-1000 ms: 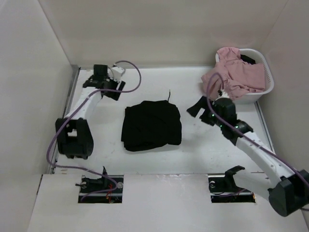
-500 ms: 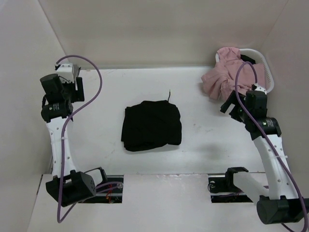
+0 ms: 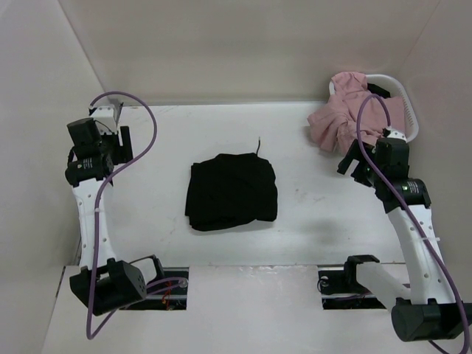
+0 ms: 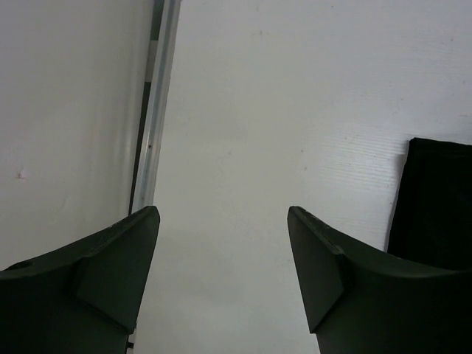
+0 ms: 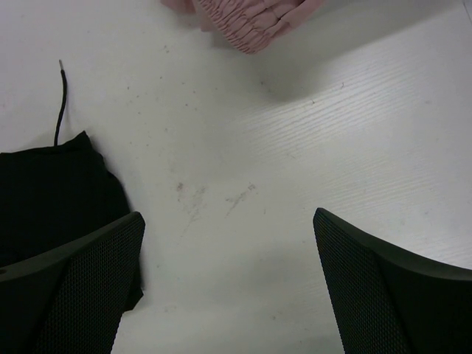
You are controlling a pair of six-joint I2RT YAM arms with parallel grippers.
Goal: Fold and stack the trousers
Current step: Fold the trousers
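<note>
trousers (image 3: 231, 192): folded into a compact black, roughly square bundle. It lies flat on the counter (image 3: 147, 214) at the middle of the top view, with layered edges showing along its left and lower sides.
drawstring (image 5: 61, 103): a thin dark cord running from the bundle's upper right corner toward the top of the frame, lying on the counter.
left tool (image 4: 223, 212): at the left side of the top view, held up over the counter's left edge and well apart from the trousers. Its 2 fingers are spread wide and hold nothing. In its wrist view only white counter shows between them, with the bundle's edge at the right border.
right tool (image 5: 228, 215): at the right side of the top view, held up and well apart from the trousers. Its 2 fingers are spread wide and hold nothing. In its wrist view the bundle sits at lower left, partly hidden behind the left finger.
basket (image 3: 411, 110): white, in the upper right corner of the top view, against the walls.
pink garment (image 3: 346, 114): heaped in the basket and spilling over its rim onto the counter, near the right tool. Its gathered hem shows at the top edge of the right wrist view.
metal rail (image 4: 151, 125): runs along the counter's left edge, below the left tool.
purple cable (image 3: 153, 129): loops in the air beside the left arm; a 2nd one arcs in front of the pink garment.
walls (image 3: 243, 51): plain white, closing in the counter at left, back and right.
</note>
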